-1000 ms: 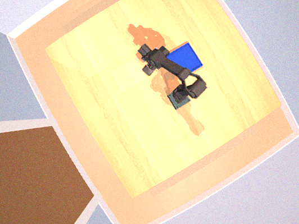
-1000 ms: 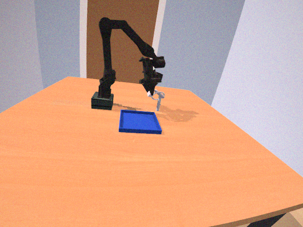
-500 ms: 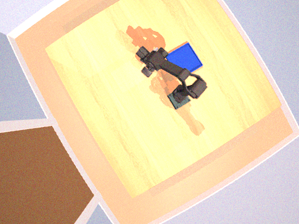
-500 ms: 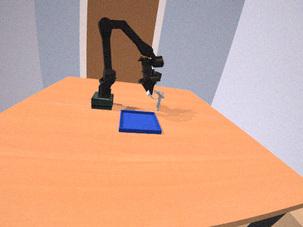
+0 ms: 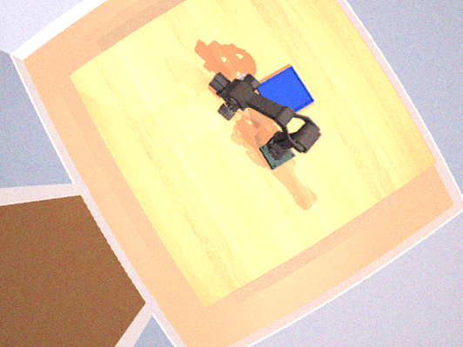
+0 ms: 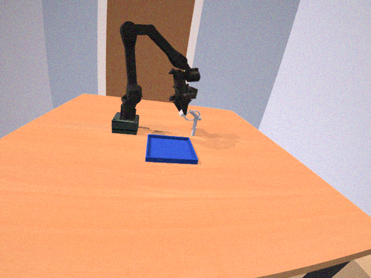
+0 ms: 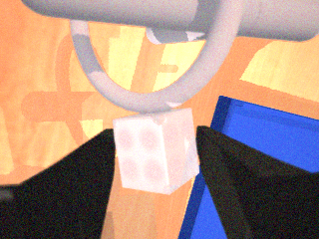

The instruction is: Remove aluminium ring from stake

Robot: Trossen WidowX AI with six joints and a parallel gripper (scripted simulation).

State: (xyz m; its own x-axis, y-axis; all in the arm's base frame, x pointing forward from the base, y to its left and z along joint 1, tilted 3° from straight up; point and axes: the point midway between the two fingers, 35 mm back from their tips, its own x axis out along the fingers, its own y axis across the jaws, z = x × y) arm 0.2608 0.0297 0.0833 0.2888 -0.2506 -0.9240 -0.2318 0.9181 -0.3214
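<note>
The black two-fingered claw (image 6: 183, 113) (image 7: 156, 135) grips the pale block-shaped tab of the grey aluminium ring (image 6: 188, 119) (image 7: 145, 102), raised to the cross-bar of the grey steel stake (image 6: 194, 127) (image 7: 120, 11). Clearing it appears unfinished; laying the ring in the near blue square tray (image 6: 171, 149) (image 7: 269, 144) (image 5: 287, 90), releasing and withdrawing remain.

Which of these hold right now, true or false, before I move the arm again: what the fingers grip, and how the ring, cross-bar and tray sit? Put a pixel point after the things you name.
1. The fingers (image 6: 182, 106) are shut on the ring's tab (image 6: 181, 113) (image 7: 142, 154). True.
2. The ring (image 7: 150, 104) lies flat in the blue tray (image 5: 287, 89) (image 6: 170, 149) (image 7: 269, 144). False: it is up by the cross-bar (image 7: 125, 10).
3. In the wrist view, one side of the ring passes in front of the cross-bar. True.
4. The stake (image 6: 193, 129) stands inside the tray. False: it stands outside, on the table.
</note>
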